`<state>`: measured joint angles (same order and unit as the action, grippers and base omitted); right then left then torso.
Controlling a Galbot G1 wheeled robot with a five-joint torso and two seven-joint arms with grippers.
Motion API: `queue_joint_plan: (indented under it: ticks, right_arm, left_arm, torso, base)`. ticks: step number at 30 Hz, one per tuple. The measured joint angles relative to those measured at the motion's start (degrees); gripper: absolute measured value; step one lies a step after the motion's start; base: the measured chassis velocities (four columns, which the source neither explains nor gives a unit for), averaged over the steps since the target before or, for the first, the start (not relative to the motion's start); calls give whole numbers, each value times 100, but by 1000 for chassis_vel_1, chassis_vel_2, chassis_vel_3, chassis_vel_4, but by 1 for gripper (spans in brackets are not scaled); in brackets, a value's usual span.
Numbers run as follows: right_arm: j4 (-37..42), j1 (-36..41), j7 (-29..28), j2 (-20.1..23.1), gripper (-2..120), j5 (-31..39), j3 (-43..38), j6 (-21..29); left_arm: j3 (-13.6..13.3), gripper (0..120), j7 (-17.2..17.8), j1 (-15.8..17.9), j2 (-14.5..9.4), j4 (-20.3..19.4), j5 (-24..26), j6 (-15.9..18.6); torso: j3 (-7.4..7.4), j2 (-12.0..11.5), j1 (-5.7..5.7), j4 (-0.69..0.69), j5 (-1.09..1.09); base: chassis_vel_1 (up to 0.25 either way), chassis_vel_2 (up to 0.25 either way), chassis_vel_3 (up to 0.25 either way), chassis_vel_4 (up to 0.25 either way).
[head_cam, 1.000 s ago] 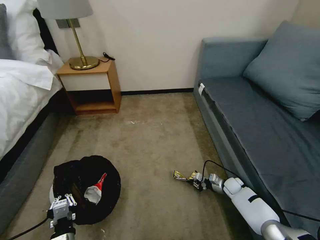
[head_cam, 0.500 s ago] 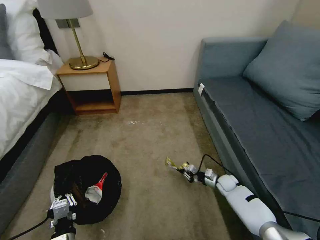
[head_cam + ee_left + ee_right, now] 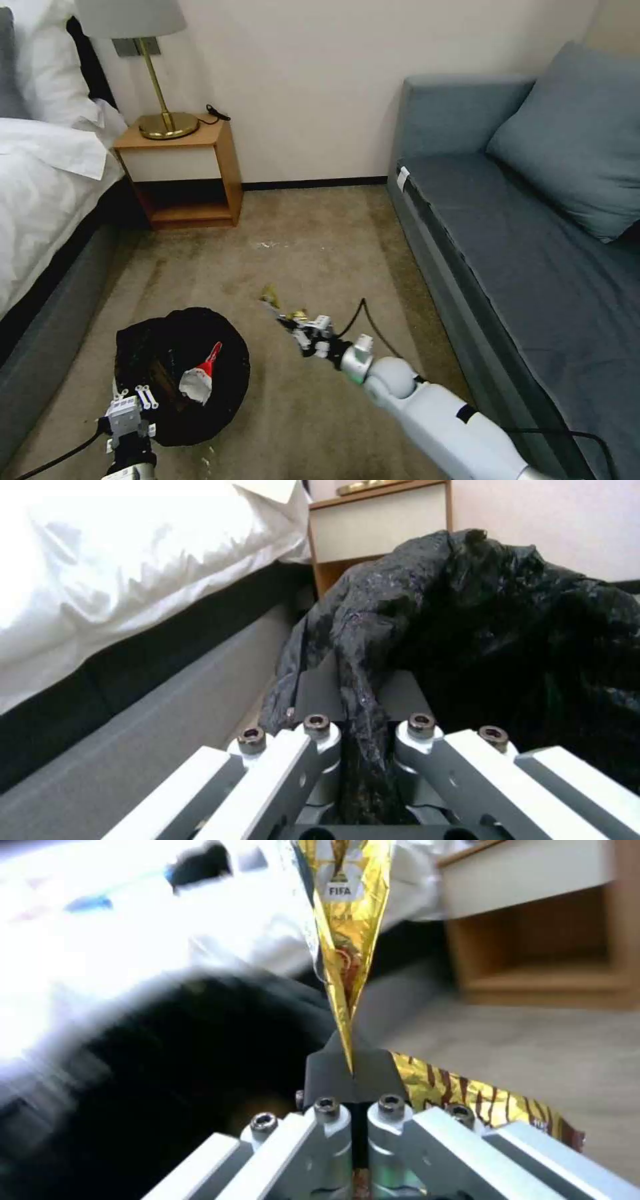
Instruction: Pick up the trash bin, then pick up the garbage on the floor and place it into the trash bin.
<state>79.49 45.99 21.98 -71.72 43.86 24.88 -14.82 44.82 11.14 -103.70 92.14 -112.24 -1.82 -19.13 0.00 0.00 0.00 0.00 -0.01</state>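
Head view: right gripper [image 3: 288, 322] clamps the gold wrapper [image 3: 272, 298], its long axis pointing toward the bedside wall.

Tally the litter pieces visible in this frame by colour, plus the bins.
Gold wrapper, pinched in the right pincer: 1
Red-and-white wrapper, inside the bin: 1
Black-lined trash bin, bag gripped by the left pincer: 1
Total: 3

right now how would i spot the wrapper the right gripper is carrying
Start at the blue sofa; above the carpet between it and the trash bin, the right gripper pinches a gold foil wrapper. Unlike the red-and-white wrapper in the trash bin, it hangs off the floor.
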Motion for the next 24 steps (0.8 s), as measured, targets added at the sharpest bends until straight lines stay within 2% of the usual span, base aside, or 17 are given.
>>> queue_joint_plan:
  ticks: [3,4,5,10,13,19,24]
  right_arm:
    - [197,-89,81,-184,0,858,376,249]
    - [197,-89,81,-184,0,858,376,249]
    - [229,-163,255,-291,0,1231,548,381]
    - [41,-416,902,-534,0,1622,867,661]
    - [-245,-515,1106,-675,0,1536,981,721]
    - [-612,-539,1156,-802,0,1188,1022,684]
    - [-1203,-576,1149,-932,0,600,1012,435]
  left_arm:
    - [-40,5,-22,8,0,0,1,2]
    - [-40,5,-22,8,0,0,1,2]
    - [-50,5,-40,8,0,-5,21,2]
    - [-59,5,-212,-8,0,-50,295,-38]
    - [-57,5,-294,-28,0,-108,396,-95]
    - [-45,5,-355,-53,0,-156,478,-115]
    - [-23,5,-440,-74,0,-197,549,-159]
  torso:
    - [0,0,0,0,0]
    - [0,0,0,0,0]
    - [0,0,0,0,-1]
    - [0,0,0,1,0]
    - [0,0,0,0,0]
    - [0,0,0,0,0]
    - [0,0,0,0,0]
  base:
    - [0,0,0,0]
    - [0,0,0,0]
    - [0,0,0,0]
    - [0,0,0,0]
    - [0,0,0,0]
    - [0,0,0,0]
    - [0,0,0,0]
